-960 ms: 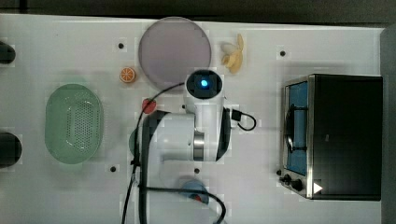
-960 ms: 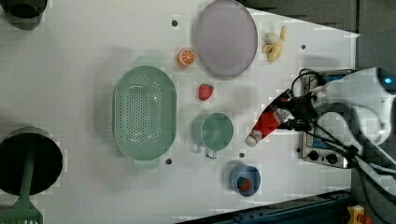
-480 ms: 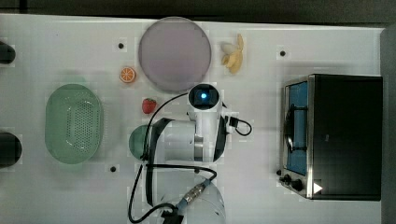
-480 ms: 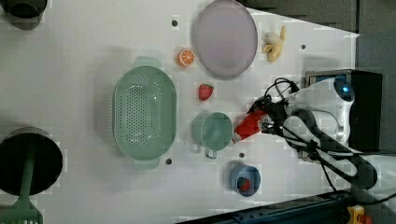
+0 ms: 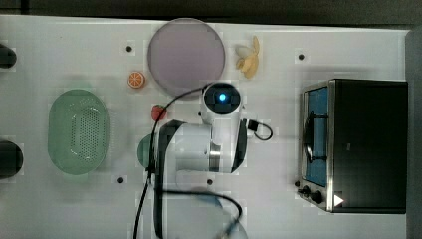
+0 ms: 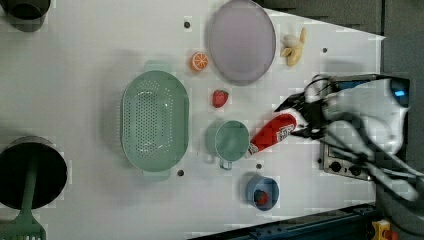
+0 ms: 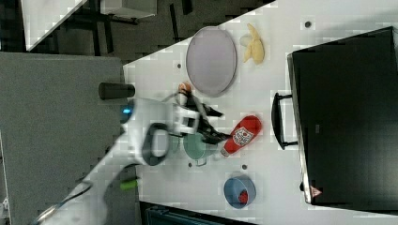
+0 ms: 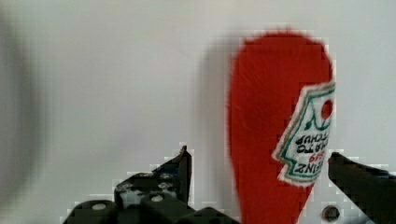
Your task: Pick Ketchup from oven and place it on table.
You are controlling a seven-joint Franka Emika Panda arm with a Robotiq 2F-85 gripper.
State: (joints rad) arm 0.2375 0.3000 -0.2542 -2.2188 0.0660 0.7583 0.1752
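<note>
The ketchup (image 6: pixel 274 132) lies on its side on the white table (image 5: pixel 278 50), its cap end by a green cup (image 6: pixel 227 141). It is a red bottle with a white label (image 7: pixel 241 133). My gripper (image 6: pixel 306 116) hangs over its base end and is open. In the wrist view the ketchup (image 8: pixel 266 140) lies between the two black fingers with a gap on either side of it. The arm hides the bottle in the top view. The black oven (image 5: pixel 358 144) stands at the top view's right, its blue glass front facing the arm.
A lilac plate (image 5: pixel 186 57), a banana (image 5: pixel 249 59), an orange slice (image 6: pixel 199 61) and a strawberry (image 6: pixel 220 97) lie beyond the cup. A green colander (image 5: pixel 78 130) sits at the top view's left. A blue bowl (image 6: pixel 261 191) stands near the table's front edge.
The ketchup has come away from the oven side toward the cup and now rests on the table. The fingers have spread apart and let go of it.
</note>
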